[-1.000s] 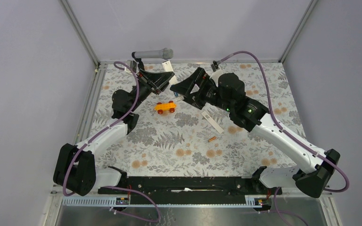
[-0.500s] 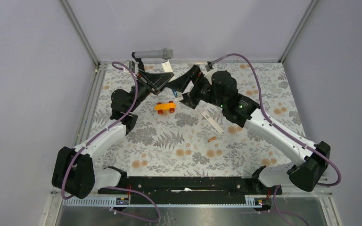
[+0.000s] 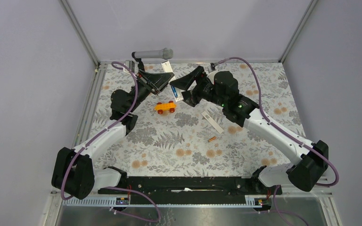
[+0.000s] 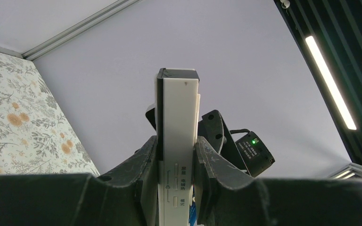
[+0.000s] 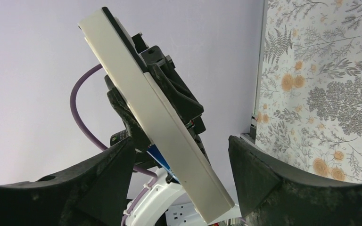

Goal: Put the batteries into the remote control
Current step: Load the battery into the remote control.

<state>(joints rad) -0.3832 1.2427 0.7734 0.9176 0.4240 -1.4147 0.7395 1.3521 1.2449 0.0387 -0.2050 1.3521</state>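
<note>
The white remote control point(image 4: 178, 141) stands upright between the fingers of my left gripper point(image 4: 176, 155), which is shut on its sides. From above, the left gripper point(image 3: 162, 81) holds the remote point(image 3: 168, 67) off the table at the back. My right gripper point(image 5: 181, 155) stands open, one jaw on each side of the remote point(image 5: 155, 117) without touching it. A blue battery point(image 5: 162, 157) lies against the remote's back, partly hidden; in the top view the blue battery point(image 3: 174, 88) shows beside the right gripper point(image 3: 179, 89). The orange battery point(image 3: 211, 139) lies on the mat.
The flat white back cover point(image 3: 212, 121) lies on the mat under the right arm. An orange toy car point(image 3: 165, 107) sits just in front of the grippers. A grey microphone point(image 3: 152, 54) lies along the back edge. Grey walls close in the floral mat point(image 3: 169, 150).
My right gripper has moved left to the remote, and its jaws have narrowed a little around it. The left gripper has kept its grip in place.
</note>
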